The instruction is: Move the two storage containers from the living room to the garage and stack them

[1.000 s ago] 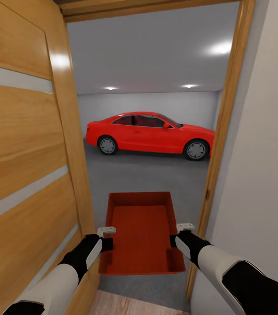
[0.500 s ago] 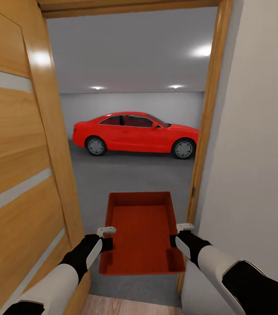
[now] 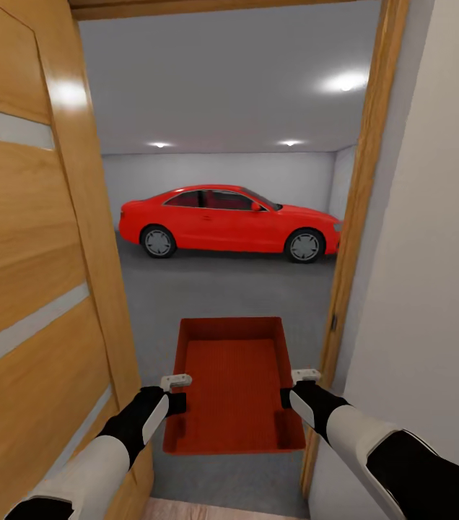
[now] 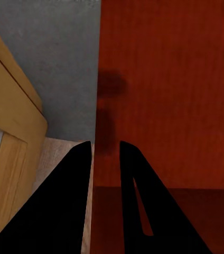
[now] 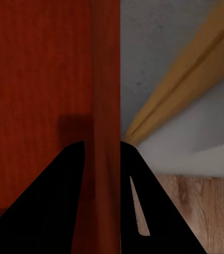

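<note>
Container (image 3: 233, 386) held by both pincers at doorway facing red car (image 3: 229, 220)

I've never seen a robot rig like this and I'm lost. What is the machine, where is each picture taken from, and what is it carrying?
It is a simulated wheeled robot with two arms. The big picture comes from its head, looking down over both arms. The left claw and right claw each pinch a side wall of one red bin, holding it in the air. The two smaller pictures come from cameras on the wrists, showing dark fingers astride the bin's wall. The robot stands in a doorway beside a wooden door. Ahead lies a garage with a grey floor and a red car.
</note>
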`<state>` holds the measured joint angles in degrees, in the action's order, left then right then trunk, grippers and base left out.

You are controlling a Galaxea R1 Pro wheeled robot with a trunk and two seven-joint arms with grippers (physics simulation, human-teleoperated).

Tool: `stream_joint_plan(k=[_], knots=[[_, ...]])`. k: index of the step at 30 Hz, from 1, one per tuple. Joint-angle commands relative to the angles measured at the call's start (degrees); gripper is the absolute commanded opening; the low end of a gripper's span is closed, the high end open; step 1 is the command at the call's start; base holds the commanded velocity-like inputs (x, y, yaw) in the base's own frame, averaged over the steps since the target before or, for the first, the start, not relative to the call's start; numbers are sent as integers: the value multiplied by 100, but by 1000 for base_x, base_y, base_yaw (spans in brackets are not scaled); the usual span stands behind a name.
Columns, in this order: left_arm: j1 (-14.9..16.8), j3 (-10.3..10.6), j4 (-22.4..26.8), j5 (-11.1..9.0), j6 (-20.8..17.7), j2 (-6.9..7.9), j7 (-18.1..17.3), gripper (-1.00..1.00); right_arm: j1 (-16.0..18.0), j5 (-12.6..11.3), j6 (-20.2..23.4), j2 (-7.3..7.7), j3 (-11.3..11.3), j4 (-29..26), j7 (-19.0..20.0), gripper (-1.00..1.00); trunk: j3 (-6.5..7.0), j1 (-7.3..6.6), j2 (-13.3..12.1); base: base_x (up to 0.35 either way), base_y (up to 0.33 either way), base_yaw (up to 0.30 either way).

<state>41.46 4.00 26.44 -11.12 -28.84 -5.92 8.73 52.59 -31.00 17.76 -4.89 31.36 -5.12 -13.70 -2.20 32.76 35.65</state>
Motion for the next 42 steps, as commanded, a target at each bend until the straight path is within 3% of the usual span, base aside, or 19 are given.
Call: stream_joint_plan(k=[1, 11, 31, 42], knots=[[3, 62, 7, 172, -51, 3, 81, -100, 6, -37, 35, -3, 230, -7, -54, -100, -11, 4, 10, 217, 234, 0], [3, 63, 10, 172, -32, 3, 85, -100, 6, -37, 35, 1, 230, -7, -52, -100, -11, 4, 10, 174, 175, -1], [3, 65, 10, 173, -25, 3, 85, -100, 6, -37, 35, -3, 230, -7, -54, -100, -11, 4, 10, 2, 2, -221], [3, 64, 10, 172, -45, 3, 81, -100, 6, -37, 35, -3, 230, -7, -54, -100, -11, 4, 10, 82, 106, -24]])
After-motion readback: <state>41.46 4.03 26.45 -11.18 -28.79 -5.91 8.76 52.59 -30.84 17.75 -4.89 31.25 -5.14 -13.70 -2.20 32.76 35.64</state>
